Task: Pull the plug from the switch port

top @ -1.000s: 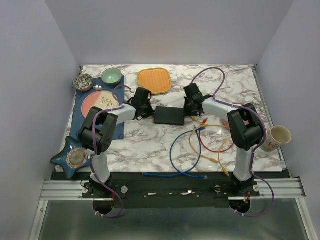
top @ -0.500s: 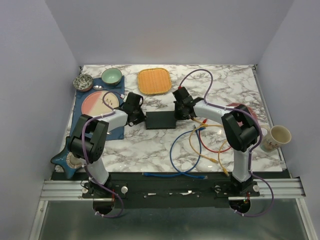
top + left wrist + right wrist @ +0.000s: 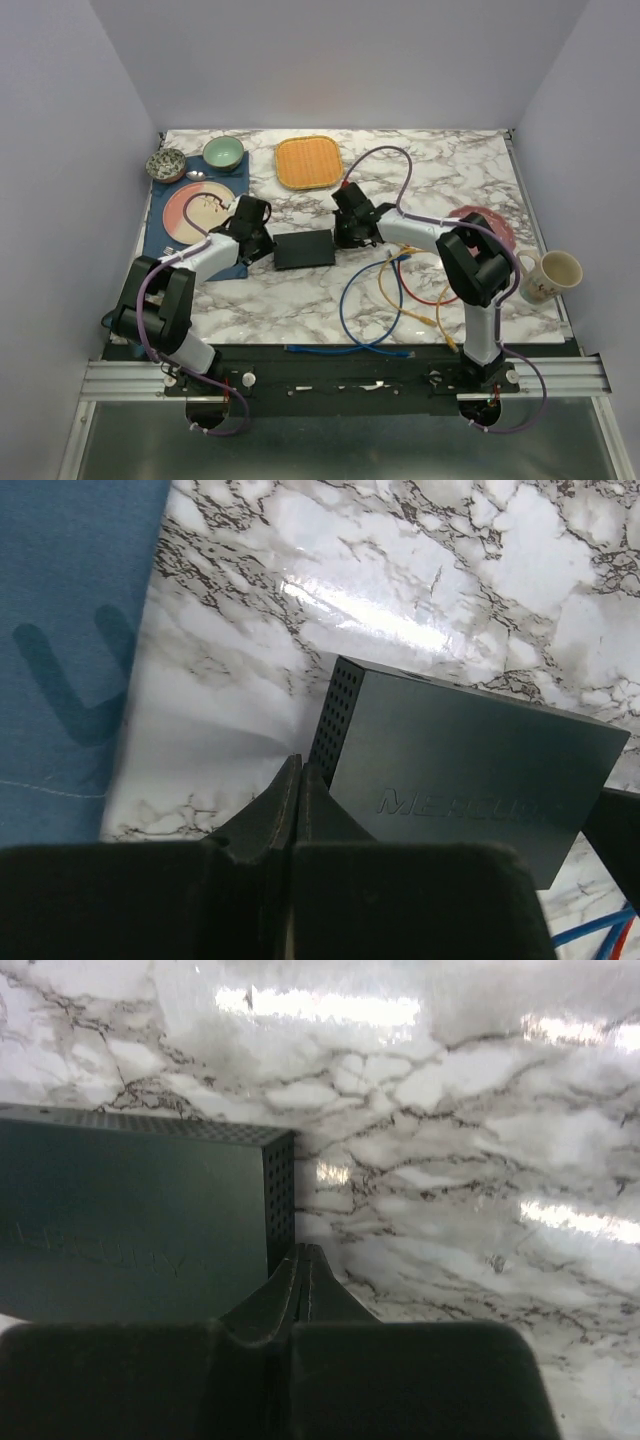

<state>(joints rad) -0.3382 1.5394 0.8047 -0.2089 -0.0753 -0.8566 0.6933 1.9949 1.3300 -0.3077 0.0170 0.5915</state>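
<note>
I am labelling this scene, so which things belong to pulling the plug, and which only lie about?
Job: switch, left gripper, right gripper, loose cables.
Lying about: orange tray, green bowl, pink plate, mug.

Left end effector (image 3: 298, 777) and right end effector (image 3: 305, 1257) both pinched tight, facing each other from opposite sides.

Plain lavender walls (image 3: 330, 60) close in behind and on both sides of the grey-veined white marble table (image 3: 290, 300). An aluminium rail (image 3: 110, 378) borders its near edge; light glares on its top.
</note>
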